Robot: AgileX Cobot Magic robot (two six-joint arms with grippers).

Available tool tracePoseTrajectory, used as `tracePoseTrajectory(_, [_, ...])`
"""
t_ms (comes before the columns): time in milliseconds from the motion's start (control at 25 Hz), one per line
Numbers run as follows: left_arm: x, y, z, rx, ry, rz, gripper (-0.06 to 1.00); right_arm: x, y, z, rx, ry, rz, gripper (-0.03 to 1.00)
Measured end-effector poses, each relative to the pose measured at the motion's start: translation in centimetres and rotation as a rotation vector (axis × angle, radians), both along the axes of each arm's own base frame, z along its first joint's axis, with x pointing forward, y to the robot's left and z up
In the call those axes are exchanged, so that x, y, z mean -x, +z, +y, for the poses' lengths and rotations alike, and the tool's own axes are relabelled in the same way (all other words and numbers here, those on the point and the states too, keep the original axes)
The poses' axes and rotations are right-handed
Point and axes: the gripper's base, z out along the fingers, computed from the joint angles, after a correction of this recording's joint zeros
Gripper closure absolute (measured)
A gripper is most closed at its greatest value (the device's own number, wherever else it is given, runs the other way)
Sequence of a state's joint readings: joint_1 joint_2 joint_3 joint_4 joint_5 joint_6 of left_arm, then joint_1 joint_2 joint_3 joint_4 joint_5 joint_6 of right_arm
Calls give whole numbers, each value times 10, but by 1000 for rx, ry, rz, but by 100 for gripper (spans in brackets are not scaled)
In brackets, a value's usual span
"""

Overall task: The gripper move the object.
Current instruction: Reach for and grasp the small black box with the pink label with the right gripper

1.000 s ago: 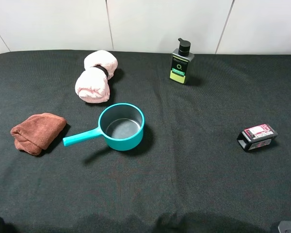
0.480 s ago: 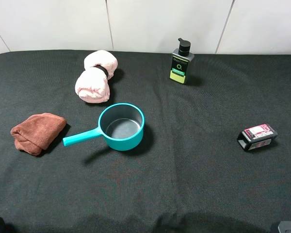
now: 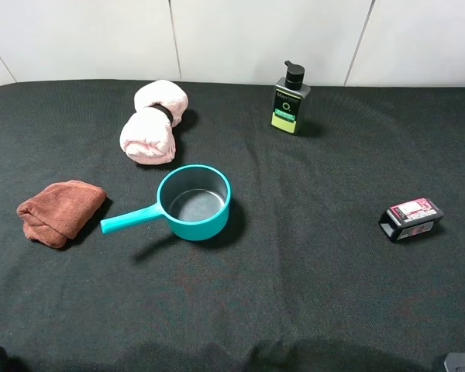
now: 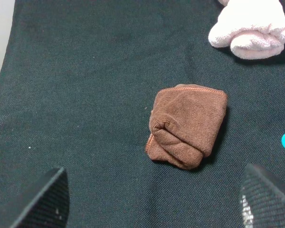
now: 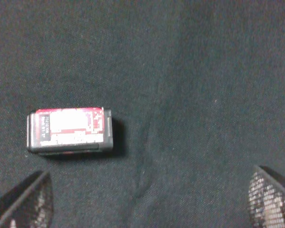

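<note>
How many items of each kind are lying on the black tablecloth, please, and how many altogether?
Towels and cloths: 2 (rolled pink fluffy towel, folded brown cloth)
Pots: 1 (teal long-handled saucepan)
Bottles: 1 (black pump bottle with green label)
Boxes: 1 (small black rectangular box with pink-and-white label)
Total: 5

A black cloth-covered table (image 3: pixel 310 294) stands against white panelled walls (image 3: pixel 240 35).
</note>
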State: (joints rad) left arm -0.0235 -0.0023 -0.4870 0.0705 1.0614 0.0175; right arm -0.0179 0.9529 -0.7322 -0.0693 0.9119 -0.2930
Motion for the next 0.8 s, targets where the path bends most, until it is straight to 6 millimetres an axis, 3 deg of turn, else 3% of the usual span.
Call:
tracePoseTrajectory(520, [0,0,0,0,0,0,18,-50,-2,2,67,186,76,35])
tracePoseTrajectory(800, [0,0,0,0,0,0,18,-63,-14,4,122,368,135,35])
